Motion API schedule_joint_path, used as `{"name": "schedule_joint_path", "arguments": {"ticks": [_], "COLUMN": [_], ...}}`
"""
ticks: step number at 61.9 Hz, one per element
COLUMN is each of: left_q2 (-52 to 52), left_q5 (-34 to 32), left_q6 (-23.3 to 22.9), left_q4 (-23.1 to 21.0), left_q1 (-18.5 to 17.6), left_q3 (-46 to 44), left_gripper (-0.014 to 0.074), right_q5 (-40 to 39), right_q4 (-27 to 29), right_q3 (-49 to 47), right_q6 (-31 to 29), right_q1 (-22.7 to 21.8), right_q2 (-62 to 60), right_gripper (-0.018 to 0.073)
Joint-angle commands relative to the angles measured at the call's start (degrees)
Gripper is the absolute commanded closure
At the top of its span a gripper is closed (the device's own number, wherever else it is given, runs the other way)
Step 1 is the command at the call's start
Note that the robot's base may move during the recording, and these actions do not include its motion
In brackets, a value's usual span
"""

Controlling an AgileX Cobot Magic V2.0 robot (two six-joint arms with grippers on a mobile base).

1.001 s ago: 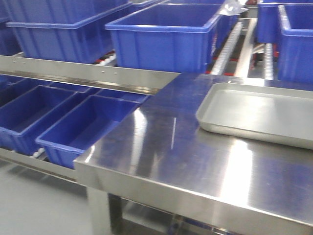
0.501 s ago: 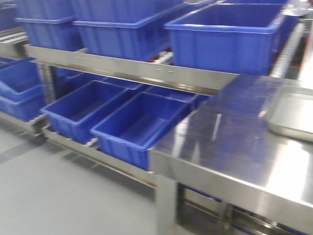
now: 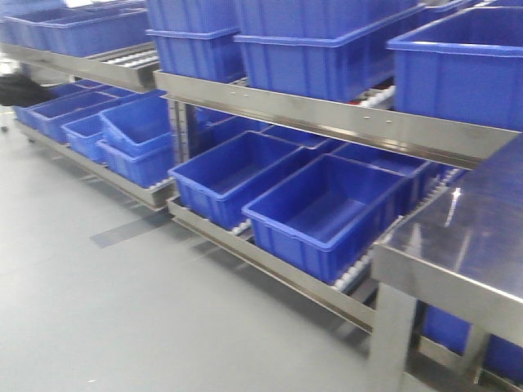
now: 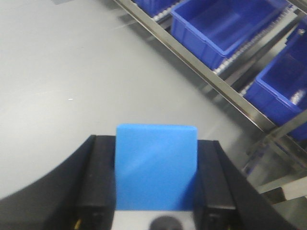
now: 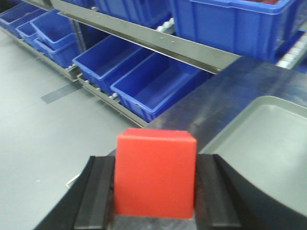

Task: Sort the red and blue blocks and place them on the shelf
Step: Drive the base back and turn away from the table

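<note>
left gripper (image 4: pixel 156 143): fingers clamped on blue block (image 4: pixel 156 170), which fills the gap between them
right gripper (image 5: pixel 154 160): fingers clamped on red block (image 5: pixel 156 177)
shelf (image 3: pixel 327 116): well beyond both fingertips; close in squarely, grip firm, before releasing

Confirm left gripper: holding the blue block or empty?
Holding. Left wrist view: the blue block sits in the left gripper, a black finger tight against each side.
</note>
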Motion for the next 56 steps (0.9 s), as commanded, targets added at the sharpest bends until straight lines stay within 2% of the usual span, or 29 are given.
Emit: {"name": "schedule_joint_path", "arguments": {"ticks": [1,56], "left_q2": [-0.21,-0.21], "left_q5": [-4.25,-4.25], "left_q6": [-0.49,-0.49], "left_q4": [0.36,0.36], "left_q1": [0.19,0.19], "left_q3": [-1.6,-1.6], "left_gripper": [0.0472,0.0472], "right_q5": [-4.91,-4.91], "right_q4": [-0.25,-0.25], "right_q3": [-1.66,-1.66], "right_q6": [-0.28,-0.28], "right_q1": [-0.48,-0.48], "right_q2": [0.4,0.4], "right_gripper": [0.051,0.051]}}
